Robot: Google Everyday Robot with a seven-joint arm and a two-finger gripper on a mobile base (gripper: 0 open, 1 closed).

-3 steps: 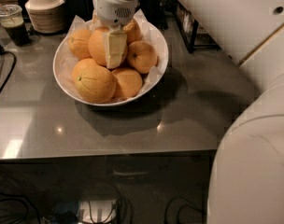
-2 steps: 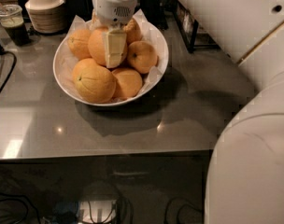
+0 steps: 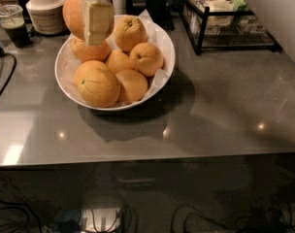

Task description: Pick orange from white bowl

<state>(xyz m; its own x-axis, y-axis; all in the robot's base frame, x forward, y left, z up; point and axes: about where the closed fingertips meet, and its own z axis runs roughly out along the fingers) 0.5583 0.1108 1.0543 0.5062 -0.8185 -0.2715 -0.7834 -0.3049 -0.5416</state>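
A large round orange (image 3: 73, 13) with plain, dimpled skin is held in the air at the top left of the camera view, just above the back left rim of the white bowl (image 3: 168, 50). It appears clear of the fruit below it. The gripper (image 3: 95, 30) comes down from the top edge and is clamped on this orange. One pale, flat finger (image 3: 98, 18) crosses the front of the fruit, and the other is hidden behind it.

The orange looks firm and fairly heavy for its size. Its skin is slightly grippy but curved, so it could roll or slip out if the fingers sit off centre. The safest hold is across its widest middle, with the fingers on opposite sides, and that seems to be roughly where they are.

Below, the wide, shallow bowl is lined with crinkled white paper and holds several other oranges (image 3: 146, 58). A big one with creases around a dark stem dot (image 3: 96, 84) sits at the front.

The bowl rests on a glossy grey surface (image 3: 225, 106). Behind it to the left stand a stack of beige ribbed bowls (image 3: 44, 11) and a clear cup with a dark drink (image 3: 11, 23). A black wire rack (image 3: 230, 25) stands at the back right.
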